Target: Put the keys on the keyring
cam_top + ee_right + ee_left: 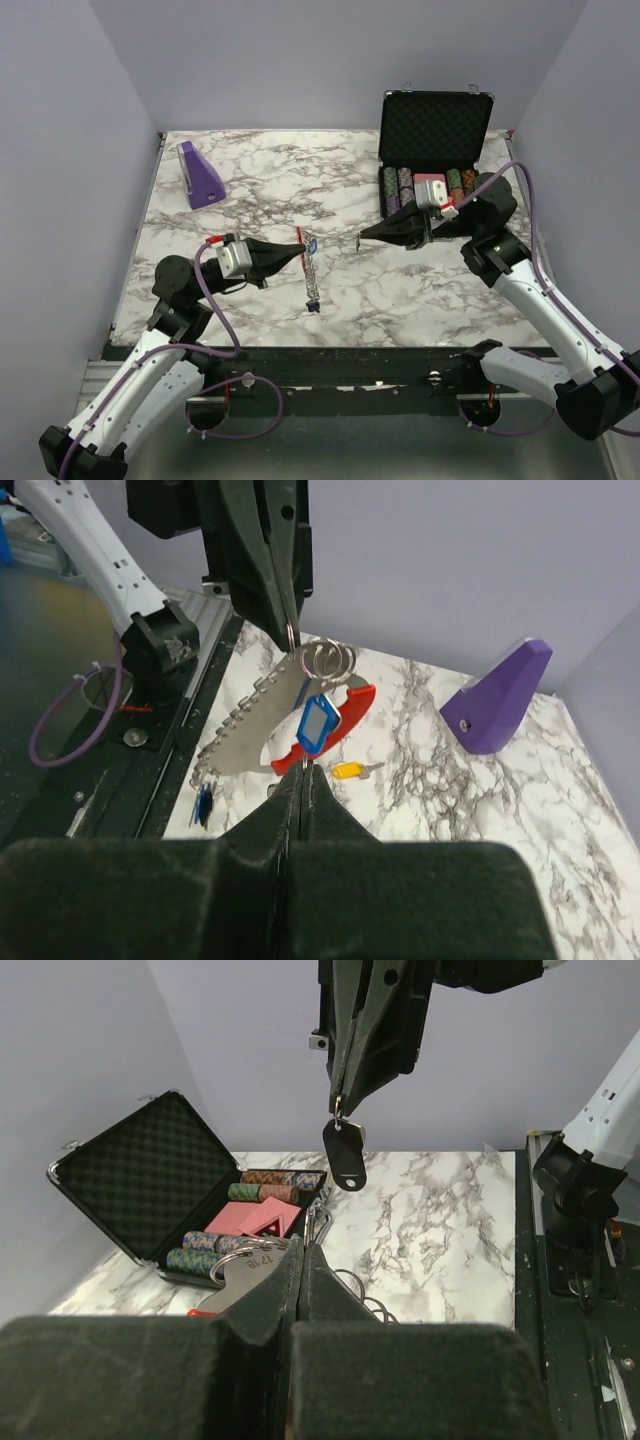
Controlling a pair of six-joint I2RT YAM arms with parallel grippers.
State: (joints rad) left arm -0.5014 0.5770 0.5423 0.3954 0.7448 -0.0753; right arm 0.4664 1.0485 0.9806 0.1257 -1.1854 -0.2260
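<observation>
keyring (352,702): left pincer (290,630); key (345,1155): right pincer (338,1100)

Your left gripper (298,250) pointed right, fingers pressed together; your right gripper (362,238) pointed left, apparently closed too; their tips faced each other, apart.

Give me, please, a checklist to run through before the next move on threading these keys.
1. Left tool gripping keyring: ok, shut on its ring, with the rest hanging free.
2. Right tool gripping dark blue key: ok, it dangles from the tip.
3. Key lined up with ring: not ok, the tools are apart in the top view.
4. Ring split opened: cannot tell.
5. Loose keys located: ok, yellow key lies on the table.
</observation>
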